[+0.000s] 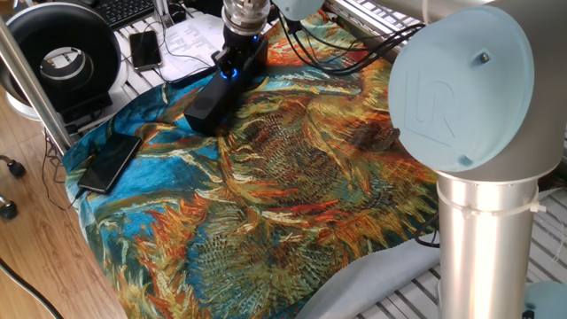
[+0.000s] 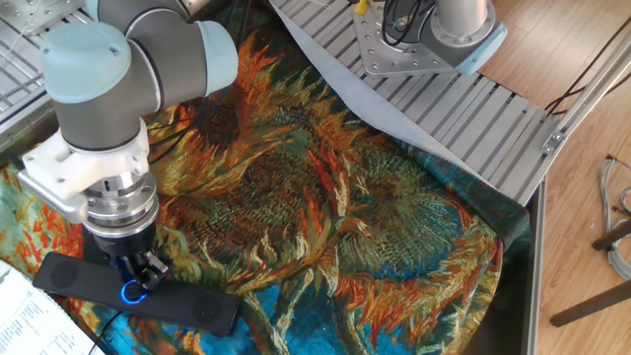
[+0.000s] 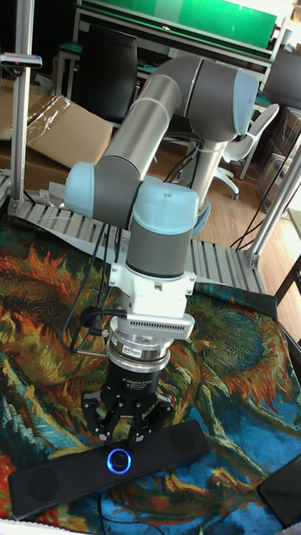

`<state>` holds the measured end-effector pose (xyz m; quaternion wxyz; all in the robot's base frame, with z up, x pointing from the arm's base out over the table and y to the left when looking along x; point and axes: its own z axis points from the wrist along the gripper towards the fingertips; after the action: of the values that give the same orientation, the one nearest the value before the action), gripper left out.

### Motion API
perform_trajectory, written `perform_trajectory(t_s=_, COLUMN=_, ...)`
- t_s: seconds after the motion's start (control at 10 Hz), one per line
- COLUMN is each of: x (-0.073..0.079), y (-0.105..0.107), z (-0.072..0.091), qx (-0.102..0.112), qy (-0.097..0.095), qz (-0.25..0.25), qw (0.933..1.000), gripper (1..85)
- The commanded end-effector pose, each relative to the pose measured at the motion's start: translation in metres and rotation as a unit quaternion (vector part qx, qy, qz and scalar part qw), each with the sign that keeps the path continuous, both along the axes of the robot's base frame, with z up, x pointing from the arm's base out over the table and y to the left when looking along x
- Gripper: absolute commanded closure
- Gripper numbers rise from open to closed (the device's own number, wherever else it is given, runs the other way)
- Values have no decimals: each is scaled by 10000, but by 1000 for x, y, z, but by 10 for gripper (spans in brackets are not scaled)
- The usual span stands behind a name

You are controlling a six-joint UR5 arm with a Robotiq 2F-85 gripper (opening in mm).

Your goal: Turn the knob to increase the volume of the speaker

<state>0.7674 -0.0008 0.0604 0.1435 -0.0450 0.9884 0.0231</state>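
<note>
Tall view bares knob [image 3: 119,459] below claw [image 3: 125,434].

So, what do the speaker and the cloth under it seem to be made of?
The speaker looks like matte black plastic: it shows a dull, even surface with almost no glare, and a finely dotted grille at each end. The cloth looks like printed or woven fabric, since it lies in soft folds and shows no shine.

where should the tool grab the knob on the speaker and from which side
Grip the knob by its round rim, coming straight down from above. It is a small dial facing up on the flat top of the speaker, which lies flat on the cloth, so only its sides offer opposing faces. The tool already hangs right over it, fingers pointing down around the blue ring.
</note>
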Motion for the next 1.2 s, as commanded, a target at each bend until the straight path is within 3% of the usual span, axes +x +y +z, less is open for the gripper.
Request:
perform_trajectory(t_s=0.0, x=-3, y=-1, z=5, qx=38, qy=31, qz=-27, qw=10000, gripper=497)
perform_trajectory(t_s=0.3, x=-12, y=-2, z=14, qx=46, qy=116, qz=-22, qw=9999, gripper=497)
perform_trajectory(t_s=1.1, x=-15, y=-5, z=17, qx=16, qy=148, qz=-51, qw=9999, gripper=513)
